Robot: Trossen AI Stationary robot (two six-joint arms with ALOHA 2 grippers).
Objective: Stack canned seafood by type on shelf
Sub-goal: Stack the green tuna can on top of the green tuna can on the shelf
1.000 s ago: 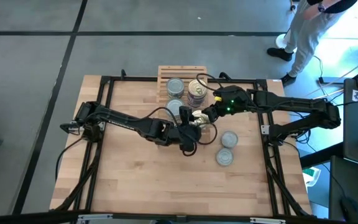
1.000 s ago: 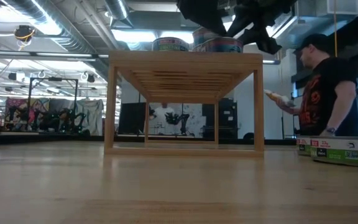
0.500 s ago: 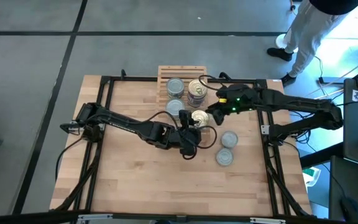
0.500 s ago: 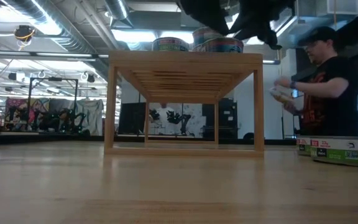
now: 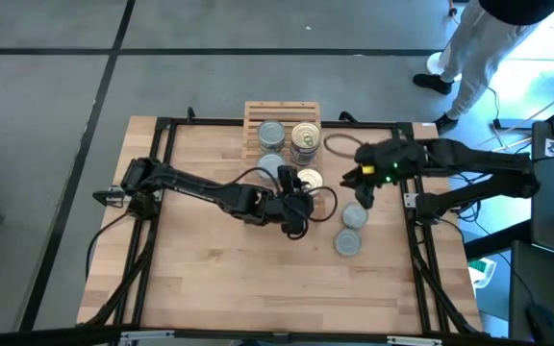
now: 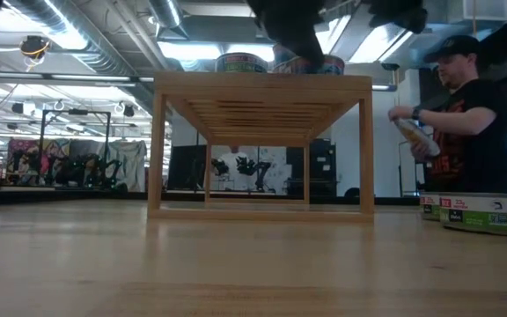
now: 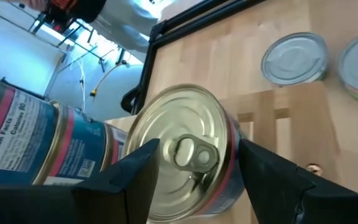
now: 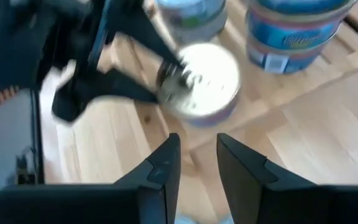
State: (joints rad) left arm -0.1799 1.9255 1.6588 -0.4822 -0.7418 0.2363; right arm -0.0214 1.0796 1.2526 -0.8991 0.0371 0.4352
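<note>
Left gripper (image 5: 301, 192), centre of the high view: part open at a gold pull-tab tin (image 5: 308, 180); in the left wrist view its two fingers (image 7: 126, 171) are seen in front of the gold-lidded tin (image 7: 182, 152). Shelf (image 5: 279, 113), upper centre of the high view: a light-wood slatted rack, already bearing a silver-topped tin (image 5: 270, 133), a second silver-topped tin (image 5: 270, 164) at its near edge, and a stack of blue-and-red-labelled gold-topped tins (image 5: 305, 140). Gold pull-tab tin: standing just below that stack, near the shelf's front edge; it rests on the wood. Handling advice, as judgement: the tin is best kept level, lifted clear of the gold-topped stack, centred over it and lowered squarely before release, since an off-centre drop could tip the pile. Right gripper (image 5: 365, 192), right of centre: fingers (image 8: 160, 165) a small way apart, nothing between them, above two silver-topped tins (image 5: 350, 229) left on the tabletop (image 5: 210, 279). Far right of the low view: a person (image 6: 465, 132) beyond the table.
</note>
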